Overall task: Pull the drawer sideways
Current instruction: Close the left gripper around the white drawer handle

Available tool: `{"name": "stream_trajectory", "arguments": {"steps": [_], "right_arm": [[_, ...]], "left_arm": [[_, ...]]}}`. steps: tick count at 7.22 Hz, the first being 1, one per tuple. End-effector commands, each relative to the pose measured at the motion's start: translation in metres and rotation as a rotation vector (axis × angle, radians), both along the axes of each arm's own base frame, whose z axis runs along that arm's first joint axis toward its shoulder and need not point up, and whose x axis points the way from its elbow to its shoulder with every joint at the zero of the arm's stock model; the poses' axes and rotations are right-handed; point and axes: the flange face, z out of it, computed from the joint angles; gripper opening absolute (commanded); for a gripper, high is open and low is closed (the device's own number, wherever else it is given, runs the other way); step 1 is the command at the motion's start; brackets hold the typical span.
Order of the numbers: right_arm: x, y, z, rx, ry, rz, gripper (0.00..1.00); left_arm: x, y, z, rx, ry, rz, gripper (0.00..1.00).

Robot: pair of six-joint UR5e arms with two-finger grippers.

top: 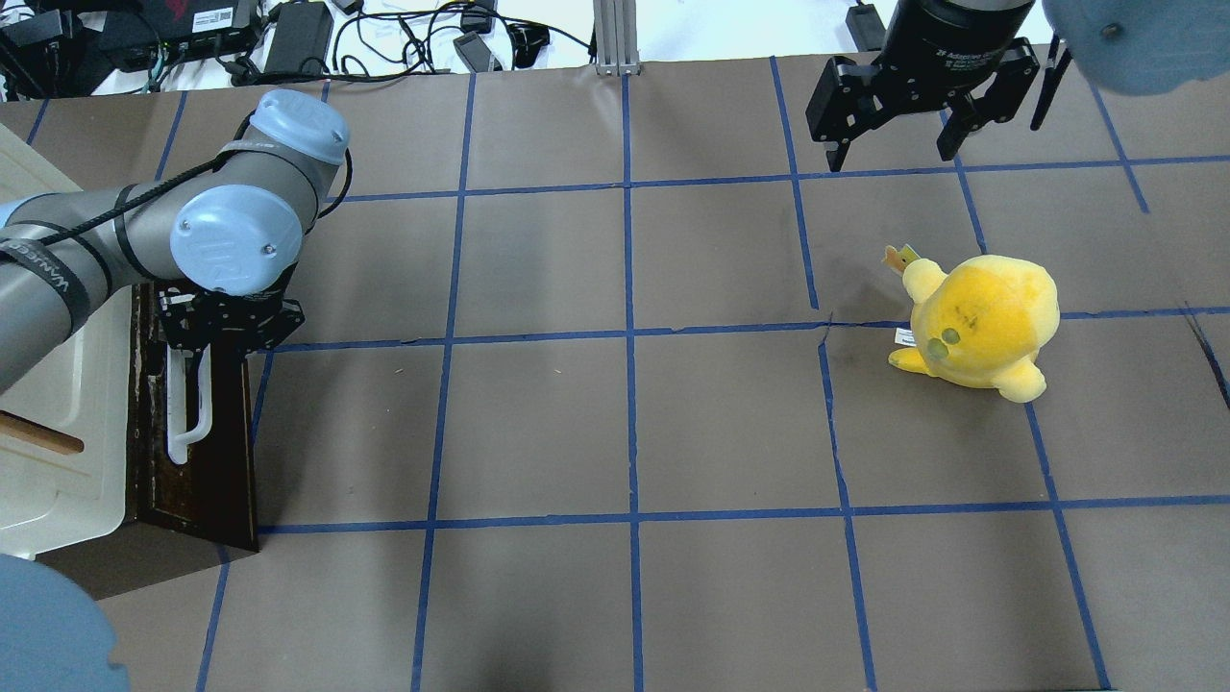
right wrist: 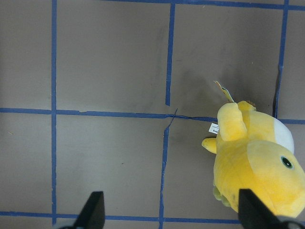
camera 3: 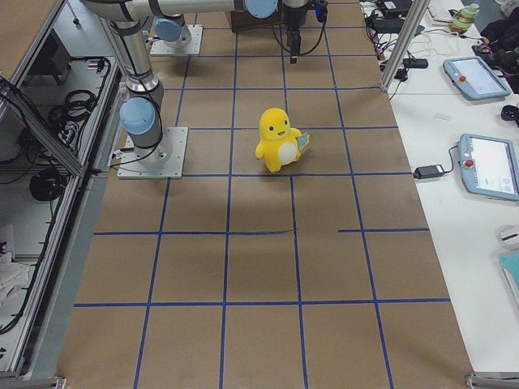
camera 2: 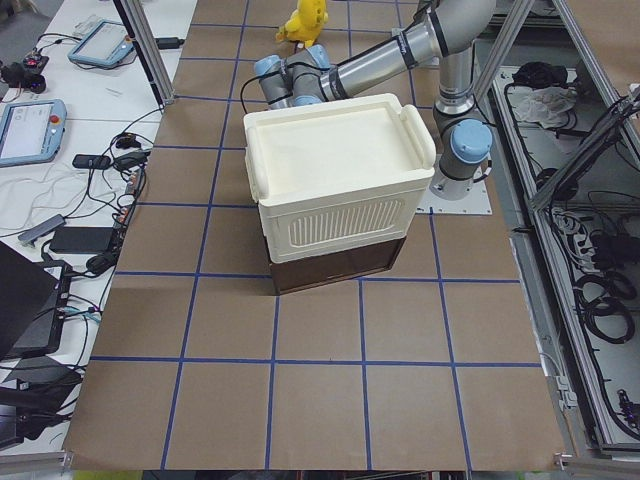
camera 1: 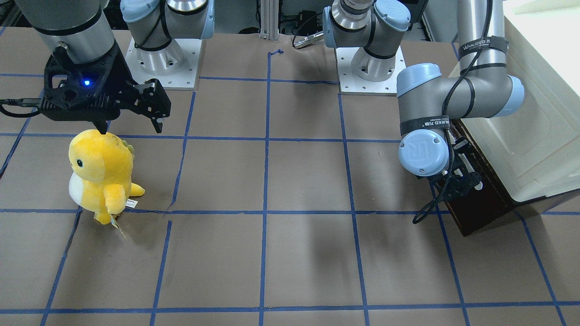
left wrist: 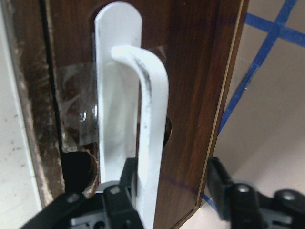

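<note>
The drawer's dark brown front (top: 226,452) sits at the base of the cream-white cabinet (top: 58,423) at the table's left end, with its white bar handle (top: 187,413) facing the table. It also shows in the front view (camera 1: 482,215). None of its pale inside shows. My left gripper (left wrist: 169,191) is open with one finger on each side of the handle (left wrist: 152,138); the left finger (left wrist: 116,202) is close to the bar and the right finger (left wrist: 221,183) stands apart. My right gripper (top: 894,154) is open and empty, far away, above the table.
A yellow plush toy (top: 980,322) stands on the brown, blue-taped table (top: 625,432), just below the right gripper (camera 1: 131,124). It also shows in the right wrist view (right wrist: 257,162). Cables and devices lie beyond the table's far edge (top: 404,43).
</note>
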Motion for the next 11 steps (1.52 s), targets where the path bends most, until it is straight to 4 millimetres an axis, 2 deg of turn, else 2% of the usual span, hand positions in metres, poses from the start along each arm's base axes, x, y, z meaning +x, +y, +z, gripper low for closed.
{"name": "stream_trajectory", "arguments": {"steps": [1, 4, 5, 6, 8, 11], "right_arm": [[-0.0001, 0.0, 0.0, 0.0, 0.001, 0.0, 1.0], [0.0, 0.0, 0.0, 0.0, 0.0, 0.0, 1.0], [-0.0001, 0.0, 0.0, 0.0, 0.001, 0.0, 1.0], [0.0, 0.0, 0.0, 0.0, 0.0, 0.0, 1.0], [-0.0001, 0.0, 0.0, 0.0, 0.001, 0.0, 1.0], [0.0, 0.0, 0.0, 0.0, 0.0, 0.0, 1.0]], "left_arm": [[0.0, 0.001, 0.0038, 0.008, -0.001, -0.002, 0.42], [0.0024, 0.001, 0.0052, 0.016, -0.029, -0.014, 0.42], [0.0024, 0.0008, 0.0075, 0.012, -0.029, -0.015, 0.37], [0.0023, 0.001, 0.0082, 0.01, -0.028, -0.014, 0.25], [0.0022, 0.0013, 0.0088, 0.018, -0.027, -0.014, 0.16], [0.0006, 0.0011, 0.0097, 0.016, -0.03, -0.012, 0.16]]}}
